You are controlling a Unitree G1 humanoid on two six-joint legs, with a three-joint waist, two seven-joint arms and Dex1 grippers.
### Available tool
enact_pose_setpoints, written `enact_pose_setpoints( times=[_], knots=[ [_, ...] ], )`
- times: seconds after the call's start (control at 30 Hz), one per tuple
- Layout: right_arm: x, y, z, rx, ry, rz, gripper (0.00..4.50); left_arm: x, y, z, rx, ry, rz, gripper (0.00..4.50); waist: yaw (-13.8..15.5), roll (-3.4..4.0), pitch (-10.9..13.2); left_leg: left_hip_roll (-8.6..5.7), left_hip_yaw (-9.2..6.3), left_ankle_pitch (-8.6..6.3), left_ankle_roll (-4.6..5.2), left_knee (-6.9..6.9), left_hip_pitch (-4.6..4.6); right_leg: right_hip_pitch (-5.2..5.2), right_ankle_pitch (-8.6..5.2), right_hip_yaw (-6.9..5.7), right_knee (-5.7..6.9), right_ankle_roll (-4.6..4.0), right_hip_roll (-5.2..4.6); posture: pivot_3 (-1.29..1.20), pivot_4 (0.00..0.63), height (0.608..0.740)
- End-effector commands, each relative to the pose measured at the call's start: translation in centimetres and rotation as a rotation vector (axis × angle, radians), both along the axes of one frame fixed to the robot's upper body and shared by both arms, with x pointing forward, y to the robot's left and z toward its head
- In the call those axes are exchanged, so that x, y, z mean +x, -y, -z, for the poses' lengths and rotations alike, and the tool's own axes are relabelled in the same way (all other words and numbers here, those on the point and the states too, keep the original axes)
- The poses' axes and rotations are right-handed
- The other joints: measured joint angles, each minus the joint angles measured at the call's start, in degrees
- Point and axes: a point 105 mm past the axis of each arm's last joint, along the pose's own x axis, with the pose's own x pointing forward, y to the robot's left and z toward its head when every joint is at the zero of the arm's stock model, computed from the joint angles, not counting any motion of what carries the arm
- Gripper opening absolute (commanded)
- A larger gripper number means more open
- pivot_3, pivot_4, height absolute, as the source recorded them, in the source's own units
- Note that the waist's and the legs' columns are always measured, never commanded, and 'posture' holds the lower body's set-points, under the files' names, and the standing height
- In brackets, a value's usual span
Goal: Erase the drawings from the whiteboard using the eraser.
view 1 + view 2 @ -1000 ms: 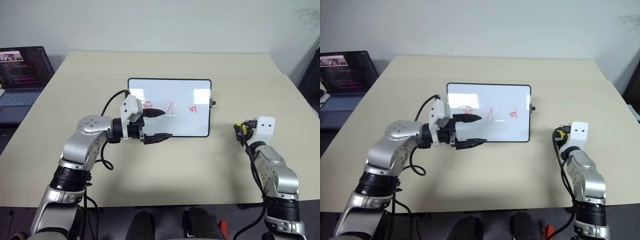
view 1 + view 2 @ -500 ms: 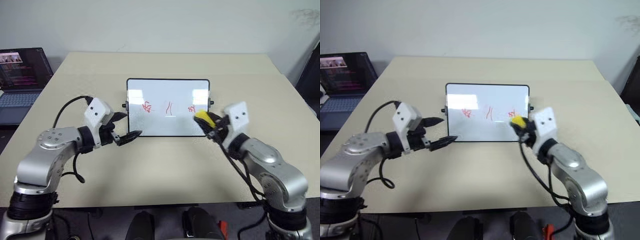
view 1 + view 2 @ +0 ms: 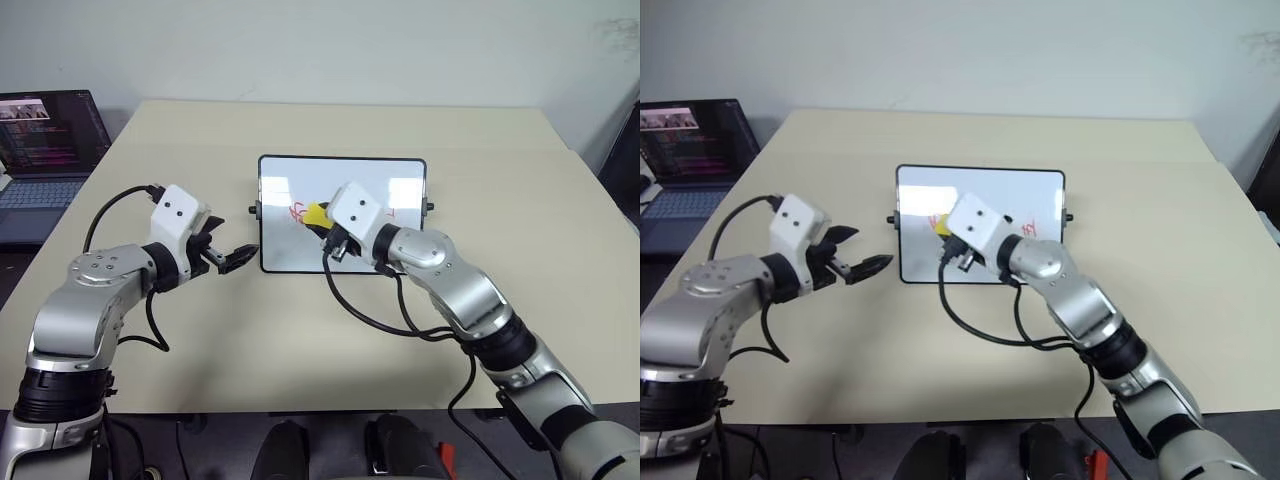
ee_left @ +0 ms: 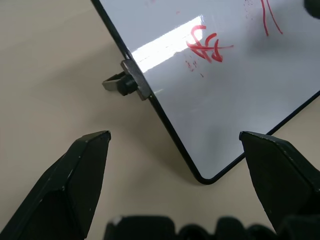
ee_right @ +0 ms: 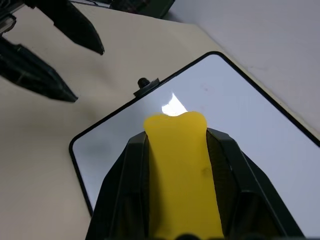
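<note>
Right gripper (image 5: 175, 150) is clamping the yellow eraser (image 5: 182, 160) tight, hovering over the left half of the whiteboard (image 3: 400, 255), which is sitting mid-table. Left gripper (image 3: 855, 262) is hanging wide open and empty just beside the board's left edge, near its side knob (image 4: 122, 84). Erasing is looking barely started: red drawings (image 4: 207, 45) are showing on the left side and at the right, the middle being covered by the gripper. Table (image 3: 300, 340) is offering open room all round the board; laptop (image 3: 45, 150) is sitting well apart at the table's far left edge.
</note>
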Motion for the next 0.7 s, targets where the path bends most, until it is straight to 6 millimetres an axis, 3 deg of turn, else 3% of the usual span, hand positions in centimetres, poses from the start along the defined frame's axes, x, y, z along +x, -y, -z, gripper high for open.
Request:
enact_pose_setpoints(
  times=[0.03, 0.43, 0.57, 0.7],
  knots=[
    [0.4, -1.4, -1.4, -0.015, 0.072, -0.036, 1.26, 0.3, 0.0, -0.5, 0.016, 0.027, 0.002, 4.5, -0.1, 0.0, 0.0, 0.0, 0.0, 0.0, 0.0, -0.01, 0.0, -0.01, 0.0, 0.0, 0.0, 0.0, 0.0, 0.0, 0.15, 0.74],
    [3.8, -5.1, -0.6, -0.129, 0.092, -0.051, 1.26, 0.4, 0.0, -0.1, 0.001, 0.02, -0.012, 4.5, -0.2, 0.0, 0.0, -0.01, 0.01, 0.0, 0.0, -0.01, 0.0, -0.03, 0.01, 0.0, 0.03, -0.02, -0.08, 0.0, 0.15, 0.74],
    [5.2, -5.2, -0.3, -0.157, 0.115, -0.012, 1.26, 0.3, 0.2, 0.0, 0.001, 0.023, -0.008, 4.5, -0.2, 0.0, 0.0, -0.01, 0.01, 0.0, -0.01, -0.01, -0.01, -0.04, 0.01, -0.01, 0.05, -0.02, -0.11, 0.0, 0.15, 0.74],
    [6.3, -4.5, 1.2, -0.215, 0.114, 0.02, 1.26, 0.4, 0.3, -0.1, 0.004, 0.032, -0.011, 4.5, -0.2, 0.0, 0.0, -0.03, 0.01, 0.0, -0.01, -0.01, -0.02, -0.04, 0.01, -0.01, 0.04, -0.03, -0.16, 0.0, 0.15, 0.74]
  ],
)
